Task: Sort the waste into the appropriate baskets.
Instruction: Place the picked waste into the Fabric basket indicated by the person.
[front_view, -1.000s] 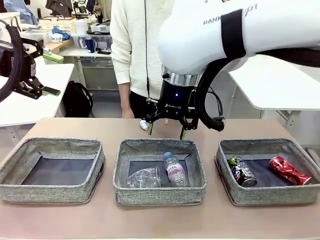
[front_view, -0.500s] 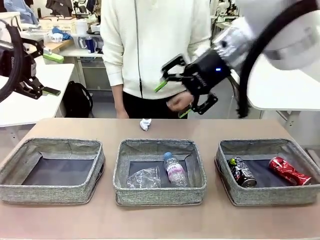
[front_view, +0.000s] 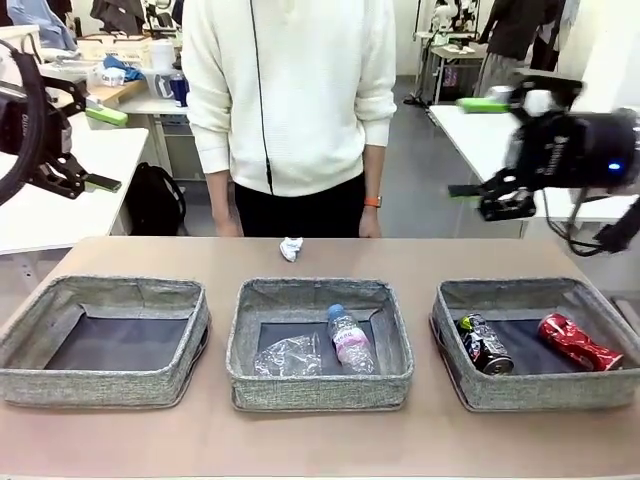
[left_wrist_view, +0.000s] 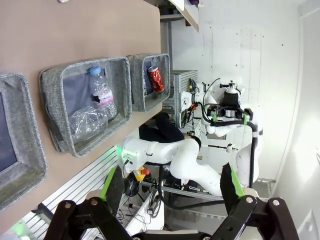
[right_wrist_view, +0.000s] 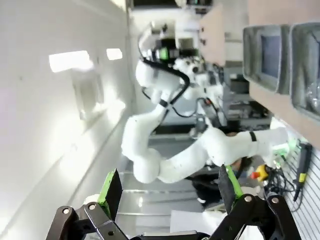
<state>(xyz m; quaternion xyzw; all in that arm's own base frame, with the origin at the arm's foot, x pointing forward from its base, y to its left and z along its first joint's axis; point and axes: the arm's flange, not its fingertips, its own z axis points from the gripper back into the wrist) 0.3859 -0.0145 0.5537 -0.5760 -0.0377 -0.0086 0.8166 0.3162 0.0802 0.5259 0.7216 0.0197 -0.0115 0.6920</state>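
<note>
A white paper wad (front_view: 291, 248) lies on the table's far side, in front of the person. The middle basket (front_view: 320, 390) holds a clear bottle (front_view: 350, 340) with a blue cap and crumpled clear plastic (front_view: 288, 356). In the right basket (front_view: 540, 392) lie a dark can (front_view: 485, 343) and a red crushed can (front_view: 578, 340). Nothing lies in the left basket (front_view: 100, 385). My right gripper (front_view: 465, 147) hangs open and empty, high above the table's right end. My left gripper (front_view: 108, 150) is open, off the table's left side. In the left wrist view the left gripper (left_wrist_view: 171, 185) is open, with the bottle (left_wrist_view: 101, 92) and the red can (left_wrist_view: 155, 79) far off.
A person in a white sweater (front_view: 290, 90) stands at the far edge, arms hanging down. White side tables (front_view: 60, 200) stand left and right of the work table. Bare tabletop (front_view: 320, 445) runs in front of the baskets. The right wrist view shows the open right gripper (right_wrist_view: 169, 185) facing the other arm.
My right arm has swung up from over the middle basket and away to the right, its jaws open throughout. The person has shifted left. The left arm has not moved.
</note>
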